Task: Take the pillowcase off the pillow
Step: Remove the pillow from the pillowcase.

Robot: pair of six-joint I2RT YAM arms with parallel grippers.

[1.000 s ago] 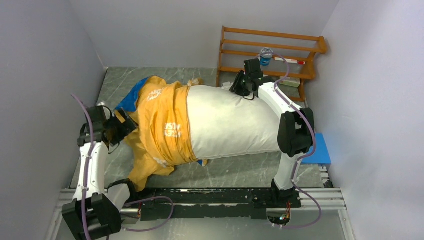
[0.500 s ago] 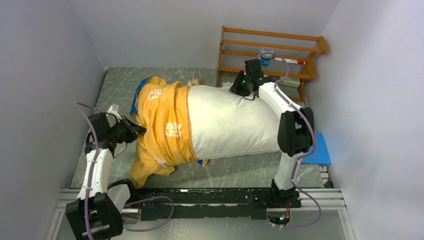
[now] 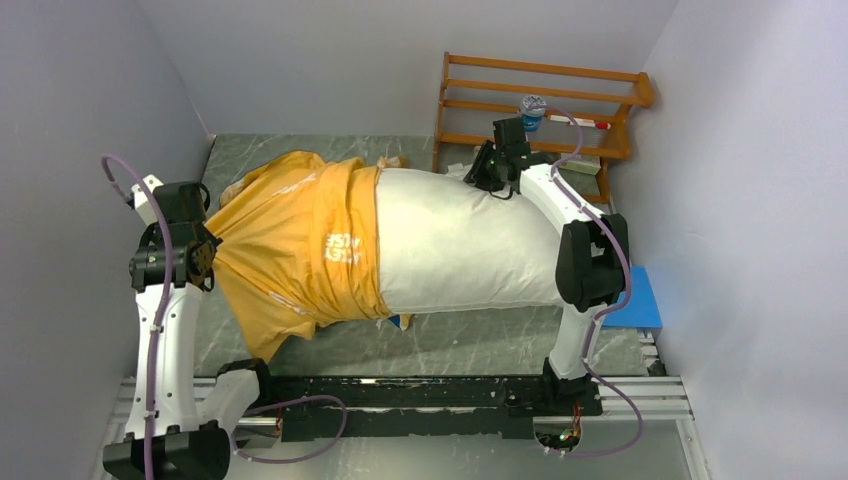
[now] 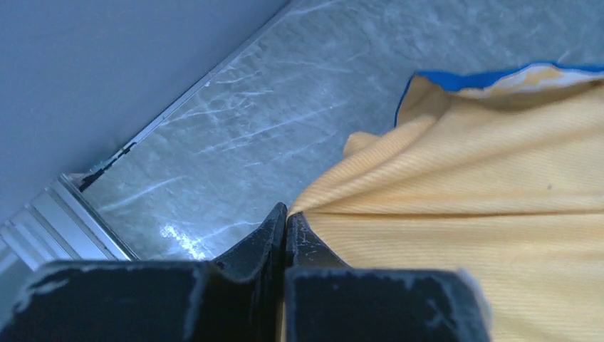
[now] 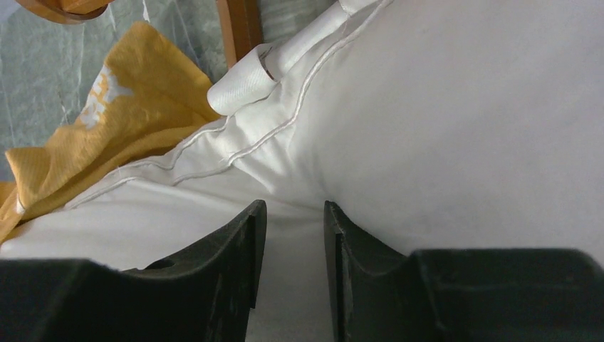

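Note:
The white pillow [image 3: 460, 245] lies across the table, its right two thirds bare. The yellow-orange pillowcase [image 3: 300, 240] covers its left end and is drawn out in taut folds to the left. My left gripper [image 3: 208, 250] is shut on the pillowcase's left edge; in the left wrist view the jaws [image 4: 285, 217] meet with the yellow cloth [image 4: 463, 214] fanning out from their tips, a blue lining edge showing beyond. My right gripper [image 3: 490, 172] sits at the pillow's far right corner, its fingers [image 5: 293, 214] part open at the pillow [image 5: 441, 107].
A wooden rack [image 3: 540, 110] stands at the back right, just behind my right gripper, with a blue-lidded cup [image 3: 532, 108] on it. A flat blue pad [image 3: 635, 300] lies by the right wall. Grey walls hem both sides; a metal rail [image 3: 440, 395] runs along the near edge.
My left gripper has shut on the pillowcase's edge, and the arm has swung left and back, stretching the cloth out flat. The right arm has not moved.

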